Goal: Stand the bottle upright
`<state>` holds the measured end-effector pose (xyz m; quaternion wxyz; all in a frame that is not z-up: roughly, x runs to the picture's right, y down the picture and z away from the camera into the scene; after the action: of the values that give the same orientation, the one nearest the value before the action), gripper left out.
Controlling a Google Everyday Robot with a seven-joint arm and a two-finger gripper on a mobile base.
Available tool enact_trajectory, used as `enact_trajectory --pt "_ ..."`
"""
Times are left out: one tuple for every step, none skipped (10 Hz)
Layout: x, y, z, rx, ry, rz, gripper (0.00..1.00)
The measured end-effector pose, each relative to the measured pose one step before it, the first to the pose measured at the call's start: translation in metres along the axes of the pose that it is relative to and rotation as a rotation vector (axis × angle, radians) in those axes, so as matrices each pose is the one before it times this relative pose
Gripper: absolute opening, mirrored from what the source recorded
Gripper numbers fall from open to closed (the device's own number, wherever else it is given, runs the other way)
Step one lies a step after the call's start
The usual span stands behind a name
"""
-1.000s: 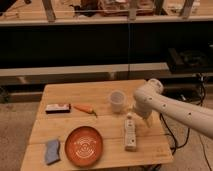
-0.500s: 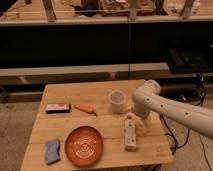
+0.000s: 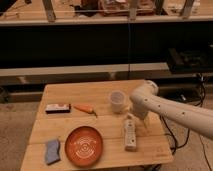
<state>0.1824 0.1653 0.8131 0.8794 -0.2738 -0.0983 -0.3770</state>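
Wooden table (image 3: 75, 95): bottle (image 3: 130, 135) lies flat, gripper (image 3: 133, 119) above its far end

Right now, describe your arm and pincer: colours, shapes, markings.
The arm is a smooth cream-white tube with a row of small dark dots along its side, ending in a bulbous rounded joint. No cables or sleeves show on it. The pincer, low by the bottle's far end, looks the same pale colour; its detail is unclear.

Tool (image 3: 132, 118) over the bottle (image 3: 130, 138), cup (image 3: 116, 101) behind it, plate (image 3: 84, 146) left.
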Motion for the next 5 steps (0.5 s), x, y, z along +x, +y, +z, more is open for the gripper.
enact_trajectory --pt "-0.00027 -0.00056 0.00208 0.00168 0.00053 0.00209 0.80" --pt "-0.00018 0.00007 0.00145 -0.00043 0.00050 0.00144 0.80" --pt "-0.00025 -0.00062 0.00153 0.00081 0.00142 0.00150 0.80" --pt "-0.00011 -0.00044 0.00196 0.00201 0.00152 0.00344 0.80" --pt "0.00013 0.00032 0.00121 -0.00028 0.00088 0.00267 0.80"
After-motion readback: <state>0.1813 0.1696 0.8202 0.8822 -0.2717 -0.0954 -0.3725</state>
